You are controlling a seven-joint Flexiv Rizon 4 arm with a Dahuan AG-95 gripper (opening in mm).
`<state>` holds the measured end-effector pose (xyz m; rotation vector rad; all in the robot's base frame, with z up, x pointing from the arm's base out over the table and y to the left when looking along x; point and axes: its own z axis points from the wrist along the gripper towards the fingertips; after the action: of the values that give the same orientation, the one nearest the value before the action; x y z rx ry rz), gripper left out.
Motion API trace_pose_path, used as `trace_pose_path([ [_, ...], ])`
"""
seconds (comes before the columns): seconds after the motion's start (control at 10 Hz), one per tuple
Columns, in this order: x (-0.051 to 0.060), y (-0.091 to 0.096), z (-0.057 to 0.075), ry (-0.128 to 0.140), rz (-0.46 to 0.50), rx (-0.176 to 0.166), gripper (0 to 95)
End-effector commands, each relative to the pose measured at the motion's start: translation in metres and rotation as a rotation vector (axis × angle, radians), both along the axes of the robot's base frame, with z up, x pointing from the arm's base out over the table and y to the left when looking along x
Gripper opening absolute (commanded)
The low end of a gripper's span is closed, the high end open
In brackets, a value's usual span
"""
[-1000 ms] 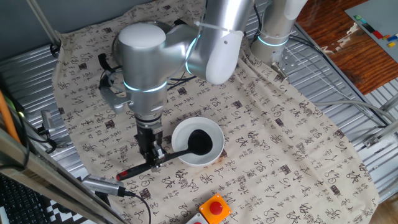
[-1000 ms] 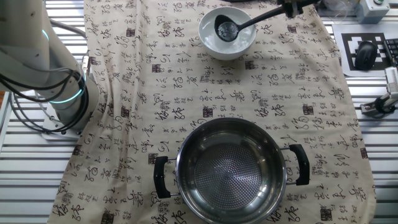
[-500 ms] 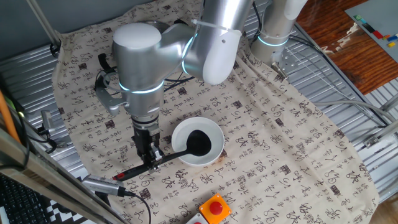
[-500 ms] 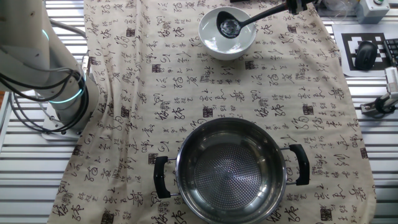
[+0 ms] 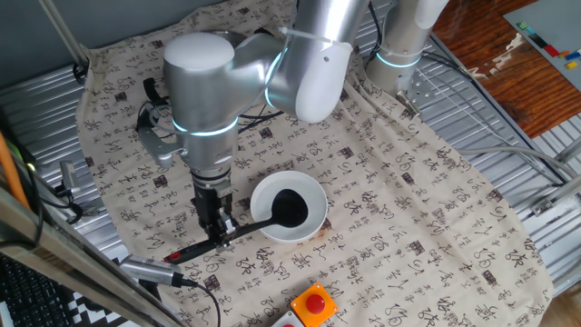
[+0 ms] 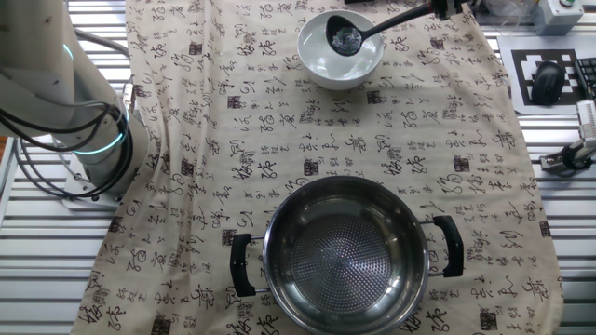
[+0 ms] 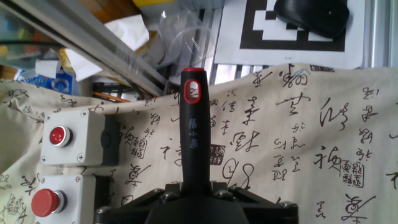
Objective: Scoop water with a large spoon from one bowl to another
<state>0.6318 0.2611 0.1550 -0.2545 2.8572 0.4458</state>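
Two red-button boxes (image 7: 68,138) are seen near the gripper (image 5: 221,232), clamped on the black large spoon (image 5: 263,218), cup over white bowl (image 6: 340,51)

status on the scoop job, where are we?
Done: the gripper is shut on the ladle handle. In hand: the ladle's cup sits in the white bowl, glinting wet, at or just above the water. Left: carrying it across the cloth to the steel bowl, which looks dry, and pouring. No transfer shows yet.
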Motion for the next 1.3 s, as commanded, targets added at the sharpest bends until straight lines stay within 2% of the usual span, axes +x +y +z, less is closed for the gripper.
trace_pose_path([
  [0.1,0.0018,0.0003,0.0022,0.0,0.0,-0.003,0.0],
  [1.3,0.0027,-0.0007,0.0071,0.001,0.006,-0.008,0.0],
])
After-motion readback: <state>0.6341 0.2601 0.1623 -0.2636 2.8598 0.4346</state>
